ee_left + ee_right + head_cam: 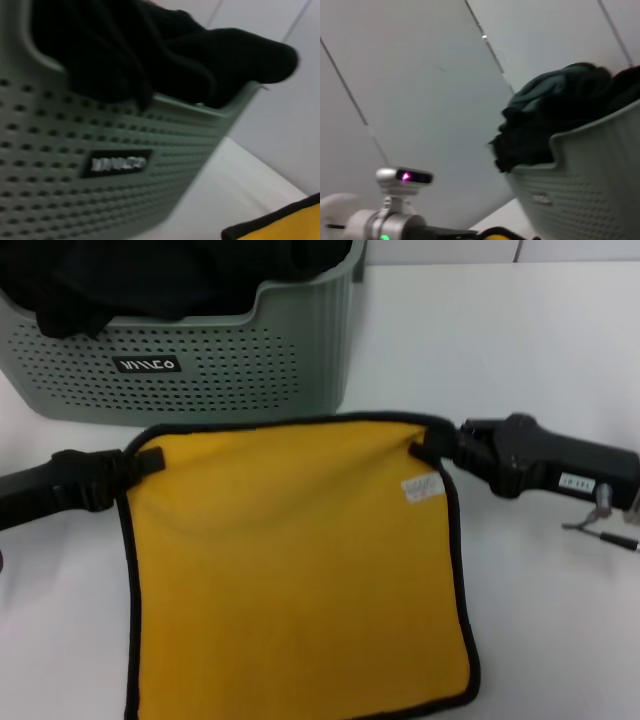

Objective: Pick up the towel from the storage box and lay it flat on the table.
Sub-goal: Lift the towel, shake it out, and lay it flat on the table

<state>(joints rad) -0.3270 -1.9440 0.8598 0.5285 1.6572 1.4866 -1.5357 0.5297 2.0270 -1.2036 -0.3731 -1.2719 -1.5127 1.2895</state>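
While the storage box [200,360] sits at upper left of the table [520,350], the towel [300,570] stretches yellow-side up below it. Left gripper [135,468] pinches one upper corner, right gripper [432,450] the other.

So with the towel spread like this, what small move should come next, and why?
Probably open both end effectors. The towel is out of the storage box and is held yellow face up above the table, while the left end effector and the right end effector each pinch a far corner. Letting go would leave it flat.
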